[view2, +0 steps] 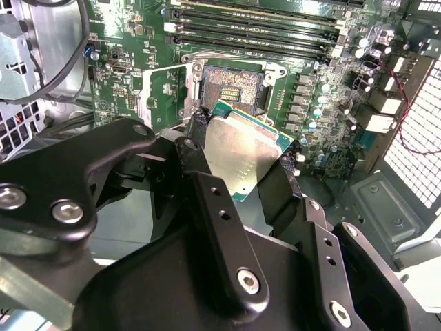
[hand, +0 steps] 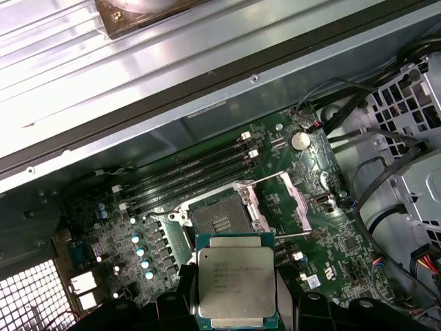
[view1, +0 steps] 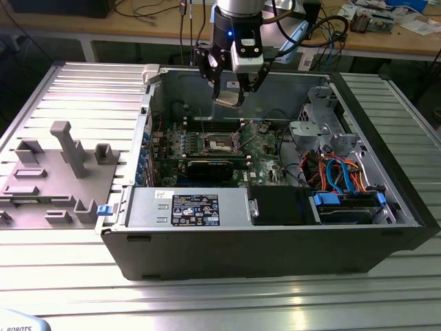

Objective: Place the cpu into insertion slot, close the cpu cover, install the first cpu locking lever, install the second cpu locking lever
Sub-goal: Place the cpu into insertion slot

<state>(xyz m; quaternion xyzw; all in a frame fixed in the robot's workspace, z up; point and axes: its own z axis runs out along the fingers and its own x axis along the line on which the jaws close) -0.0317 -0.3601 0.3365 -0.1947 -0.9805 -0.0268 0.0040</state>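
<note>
Pincer [view1: 231, 93] is chunky matte-black links with shiny silver screws [view2: 249, 281]; right above it, grey wrist [view1: 238, 7], blue glowing ring [view1: 229, 31], black cables [view1: 277, 19] looping off.

An open dark metal computer case [view1: 275, 255] lies on the ribbed aluminium bench [view1: 207, 303], a grey moulded fixture block [view1: 55, 179] beside it at the exterior view's left. Inside, the square silver-rimmed insertion slot [view1: 222, 143] sits in the green motherboard [view1: 269, 148], black memory slots [hand: 186, 179] just beside it. A grey power supply box [view1: 193, 207] lies along the case wall nearest in the exterior view, a silver metal drive cage [view1: 317, 127] at the exterior view's right. The black hand [view1: 233, 93] holds the flat square metal-topped cpu [view1: 227, 101] above the slot.
</note>
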